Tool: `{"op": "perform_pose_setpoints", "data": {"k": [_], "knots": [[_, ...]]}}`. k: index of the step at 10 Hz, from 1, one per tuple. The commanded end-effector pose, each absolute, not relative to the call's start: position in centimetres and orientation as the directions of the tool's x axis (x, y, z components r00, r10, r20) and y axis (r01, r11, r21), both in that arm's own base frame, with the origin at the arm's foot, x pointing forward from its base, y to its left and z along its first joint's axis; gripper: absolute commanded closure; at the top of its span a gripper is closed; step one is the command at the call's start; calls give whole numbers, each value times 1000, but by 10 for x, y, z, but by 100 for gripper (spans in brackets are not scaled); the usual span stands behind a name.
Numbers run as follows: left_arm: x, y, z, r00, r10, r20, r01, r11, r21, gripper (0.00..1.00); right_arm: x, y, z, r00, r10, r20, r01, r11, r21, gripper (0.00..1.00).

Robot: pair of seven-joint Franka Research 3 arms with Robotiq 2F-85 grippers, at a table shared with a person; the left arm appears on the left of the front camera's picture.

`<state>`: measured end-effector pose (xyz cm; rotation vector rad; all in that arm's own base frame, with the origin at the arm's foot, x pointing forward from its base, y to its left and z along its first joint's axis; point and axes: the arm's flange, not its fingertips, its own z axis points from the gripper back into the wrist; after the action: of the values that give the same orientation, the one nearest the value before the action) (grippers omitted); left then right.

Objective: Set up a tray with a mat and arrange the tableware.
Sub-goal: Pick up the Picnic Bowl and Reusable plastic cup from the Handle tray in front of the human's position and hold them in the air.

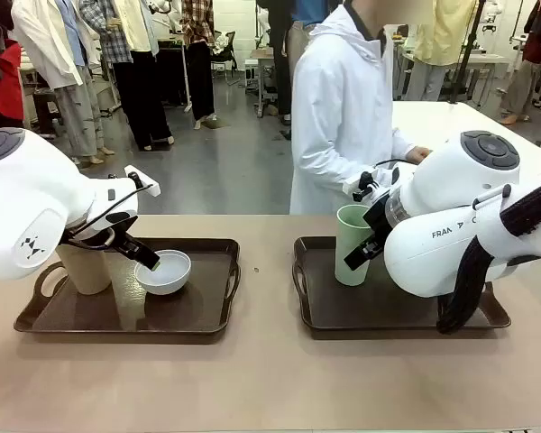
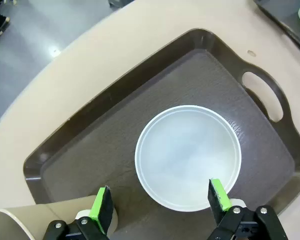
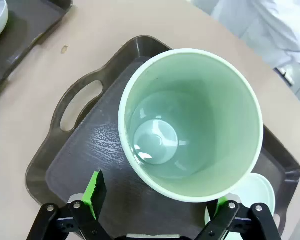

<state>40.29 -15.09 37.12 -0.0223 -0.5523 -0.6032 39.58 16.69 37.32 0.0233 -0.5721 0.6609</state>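
The left hand (image 2: 160, 196) stands open just above the white bowl (image 2: 187, 157), the tan cup (image 2: 35, 222) beside one finger. The right hand (image 3: 155, 195), open too, hovers over the pale green cup (image 3: 190, 125), with the pale green bowl (image 3: 257, 192) near one finger.

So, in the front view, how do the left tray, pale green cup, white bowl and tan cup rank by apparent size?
1. The left tray, clearly largest.
2. The pale green cup and white bowl look about alike: cup taller, bowl wider.
The tan cup is partly hidden behind the left arm, so unranked.
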Motion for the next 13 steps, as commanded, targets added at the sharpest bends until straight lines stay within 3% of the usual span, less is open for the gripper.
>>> {"op": "perform_pose_setpoints", "data": {"k": [1,13], "knots": [[403,-151,371,684,-532,499,544,828,138,0,396,167,373,642,574,509,-586,795,-157,0],[403,-151,371,684,-532,499,544,828,138,0,396,167,373,642,574,509,-586,795,-157,0]]}}
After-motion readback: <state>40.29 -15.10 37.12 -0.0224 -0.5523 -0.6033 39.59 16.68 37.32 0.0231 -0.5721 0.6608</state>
